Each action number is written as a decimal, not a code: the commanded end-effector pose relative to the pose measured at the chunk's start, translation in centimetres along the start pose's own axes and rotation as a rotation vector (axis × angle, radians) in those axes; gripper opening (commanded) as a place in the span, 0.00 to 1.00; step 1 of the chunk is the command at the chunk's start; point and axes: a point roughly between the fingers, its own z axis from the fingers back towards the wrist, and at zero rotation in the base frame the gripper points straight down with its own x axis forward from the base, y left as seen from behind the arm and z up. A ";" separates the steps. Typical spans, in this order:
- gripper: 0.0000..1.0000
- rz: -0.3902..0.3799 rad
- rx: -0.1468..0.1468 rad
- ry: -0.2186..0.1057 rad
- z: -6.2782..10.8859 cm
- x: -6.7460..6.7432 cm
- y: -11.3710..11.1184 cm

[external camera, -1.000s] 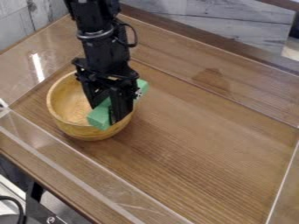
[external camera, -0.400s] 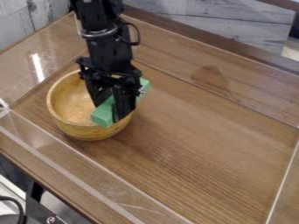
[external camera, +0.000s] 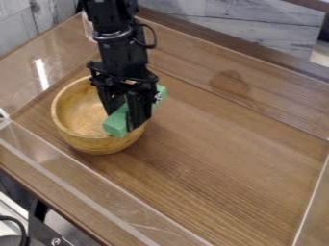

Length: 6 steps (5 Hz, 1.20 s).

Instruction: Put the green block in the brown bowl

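A round light-brown wooden bowl [external camera: 77, 120] sits on the left part of the table. My black gripper [external camera: 126, 117] points almost straight down over the bowl's right side and is shut on the green block [external camera: 118, 122]. The bright green bar hangs tilted between the fingers, its lower end just above the bowl's inside near the right rim and its upper end [external camera: 158, 93] sticking out to the right of the fingers. I cannot tell whether the lower end touches the bowl.
The brown wooden table [external camera: 218, 144] has a raised rim along its edges. A clear low wall [external camera: 77, 197] runs along the front left edge. Black cables and frame parts [external camera: 26, 231] show below the front corner.
The arm has shifted only slightly right with the block still held; the bowl has not moved.
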 end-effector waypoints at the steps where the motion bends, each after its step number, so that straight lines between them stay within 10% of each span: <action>1: 0.00 0.000 0.015 -0.054 1.3 1.1 0.4; 6: 0.00 -0.003 0.006 -0.054 0.5 2.4 1.4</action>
